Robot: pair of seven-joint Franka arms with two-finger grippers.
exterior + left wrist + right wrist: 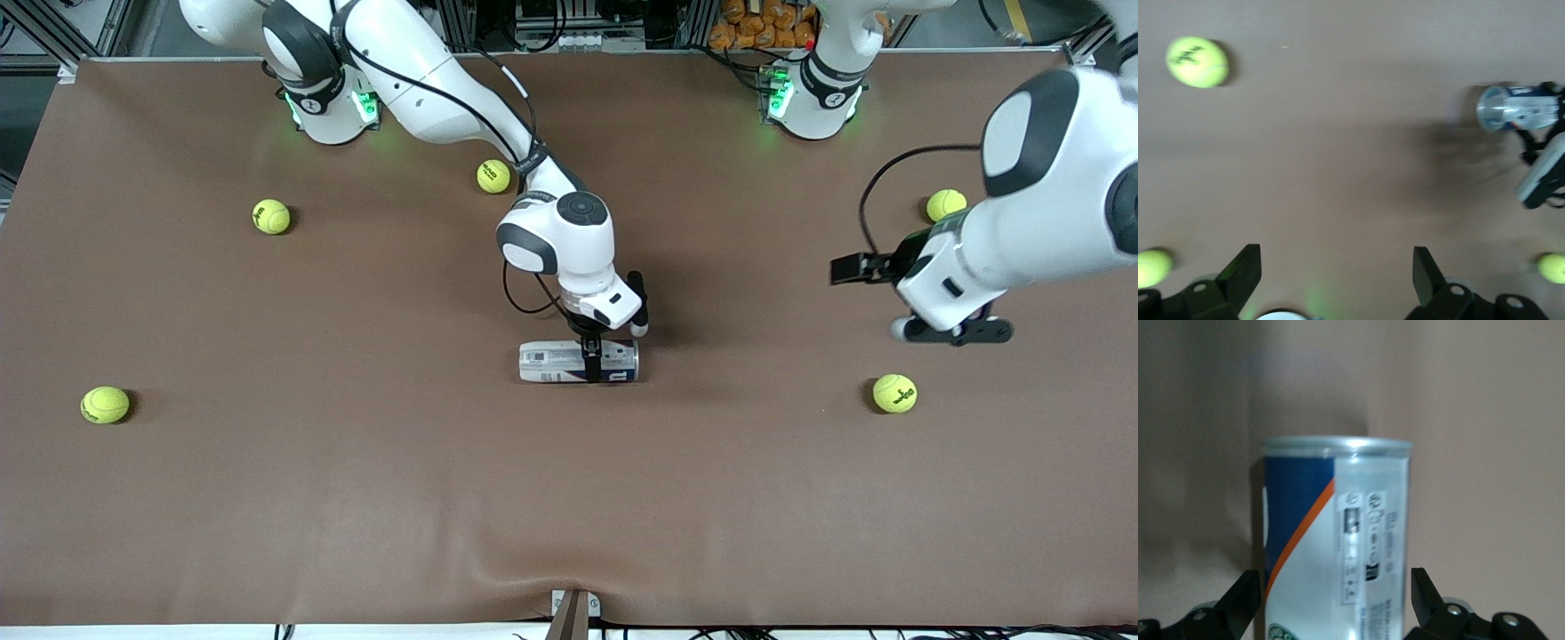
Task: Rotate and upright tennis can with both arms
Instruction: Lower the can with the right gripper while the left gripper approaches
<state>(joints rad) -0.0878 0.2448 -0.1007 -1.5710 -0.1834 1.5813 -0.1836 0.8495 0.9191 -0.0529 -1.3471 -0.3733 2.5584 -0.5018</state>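
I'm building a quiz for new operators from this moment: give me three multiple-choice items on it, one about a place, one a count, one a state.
1. Where is the right pincer?
A. At the tennis can, mid-table
B. Over a ball at the table's edge
C. Parked by its base

2. How many tennis balls lie on the table?
A. Three
B. Five
C. Seven

3. How does the tennis can stand?
A. Upright on its rim
B. Lifted in the air
C. On its side on the table

Answers:
1 A: in the front view the fingers straddle the can, and the right wrist view shows them open, one finger on each side of it.
2 B: five balls show in the front view, one below the moving left pincer, which is open.
3 C: its length runs along the cloth.
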